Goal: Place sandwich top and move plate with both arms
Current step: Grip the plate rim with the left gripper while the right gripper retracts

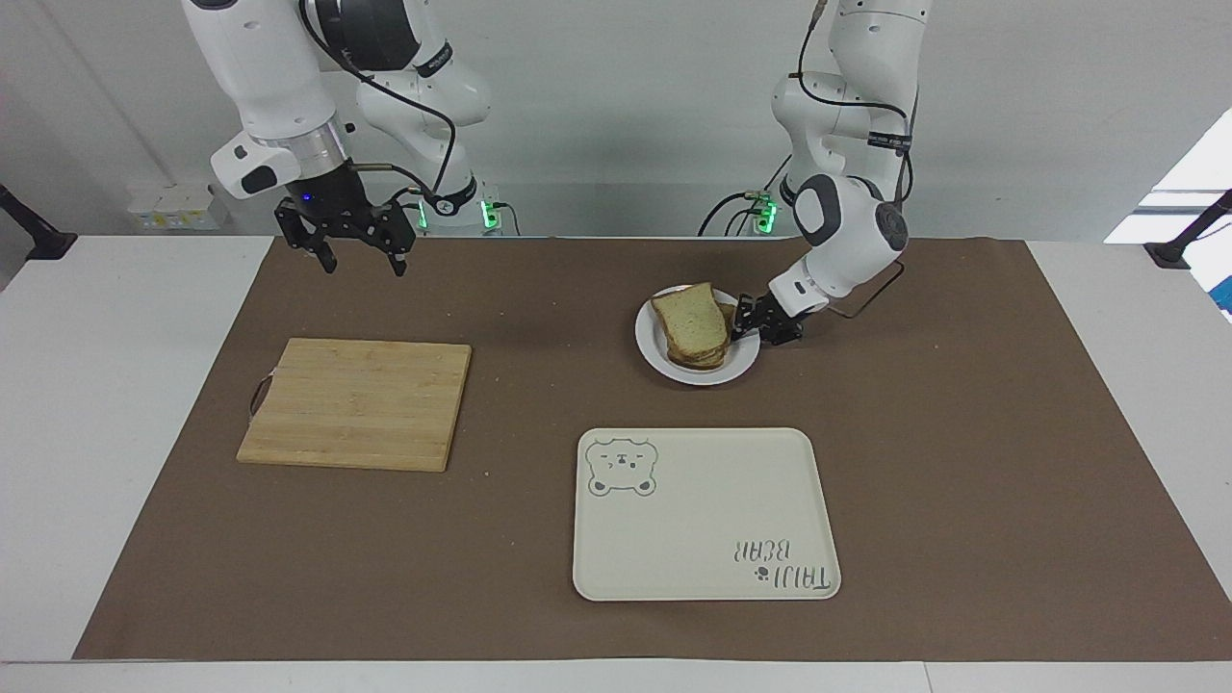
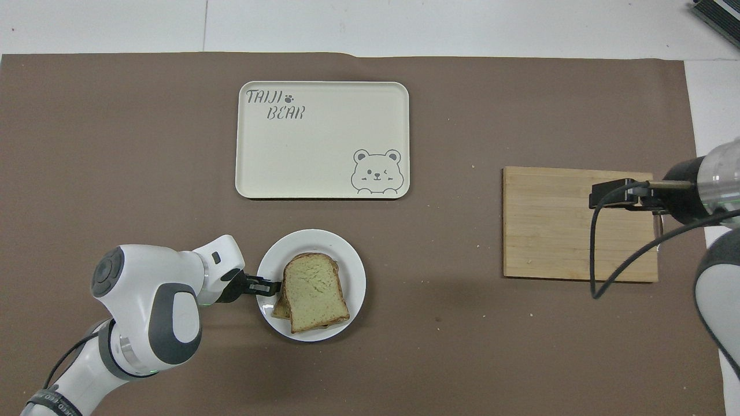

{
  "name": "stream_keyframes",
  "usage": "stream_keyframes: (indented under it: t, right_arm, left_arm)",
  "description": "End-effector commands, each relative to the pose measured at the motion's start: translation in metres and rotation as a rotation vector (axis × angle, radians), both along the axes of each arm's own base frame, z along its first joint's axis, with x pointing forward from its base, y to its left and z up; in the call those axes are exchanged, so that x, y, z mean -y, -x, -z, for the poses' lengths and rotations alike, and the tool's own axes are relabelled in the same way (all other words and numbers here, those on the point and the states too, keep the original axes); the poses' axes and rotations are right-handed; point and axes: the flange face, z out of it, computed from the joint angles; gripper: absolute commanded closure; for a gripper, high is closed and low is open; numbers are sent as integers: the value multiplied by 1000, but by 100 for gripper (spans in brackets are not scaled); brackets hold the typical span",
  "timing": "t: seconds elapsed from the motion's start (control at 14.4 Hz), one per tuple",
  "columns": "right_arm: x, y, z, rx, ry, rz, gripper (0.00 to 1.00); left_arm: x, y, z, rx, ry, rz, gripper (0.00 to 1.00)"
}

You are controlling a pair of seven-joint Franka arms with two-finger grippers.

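Well apart from the plate (image 1: 698, 375), toward the right arm's end of the table, the right gripper (image 1: 363, 268) is hanging high in the air with its fingers spread wide and nothing between them; it is still drawing back, probably because the bread work is done. The wooden cutting board (image 1: 356, 404) is lying bare at that same end, a little farther from the robots than the plate. The plate itself is sitting on the brown mat (image 1: 962, 433) and carrying the stacked slices, and the sandwich top (image 1: 691, 322) is resting on the pile, slightly askew so that the slice beneath is peeking out along one edge. The placing step is looking finished, and the plate is now becoming the thing to move. The left gripper (image 1: 743, 327) is reaching in low from the left arm's end and closing on the plate's rim, its fingers still partly open at the rim just beside the bread; a thin, flat dish is offering little else to hold. The cream tray (image 1: 703, 520) is lying farther from the robots than the plate, just beside it, likely serving as the destination. It is showing a drawn bear face, a small paw print, and the words "TAIJI BEAR", lettered to read upright from the robots' side.
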Motion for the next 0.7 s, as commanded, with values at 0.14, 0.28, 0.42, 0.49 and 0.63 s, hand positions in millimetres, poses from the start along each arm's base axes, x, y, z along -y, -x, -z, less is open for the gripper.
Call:
stream_keyframes:
  t: [0.14, 0.28, 0.42, 0.49, 0.63]
  right_arm:
    - [27, 9, -52, -1, 70, -75, 0]
    - [26, 9, -53, 1, 72, -79, 0]
    - [25, 13, -51, -5, 73, -80, 0]
    - [25, 15, -49, -10, 73, -81, 0]
    - [26, 13, -49, -1, 65, -79, 0]
  left_arm:
    - [-5, -5, 8, -2, 21, -37, 100]
    - [-7, -15, 0, -5, 43, -42, 100]
    - [-12, -22, -7, -10, 61, -49, 100]
    - [-15, -25, -11, -7, 67, -55, 100]
    - [-23, -33, -18, -37, 102, -69, 100]
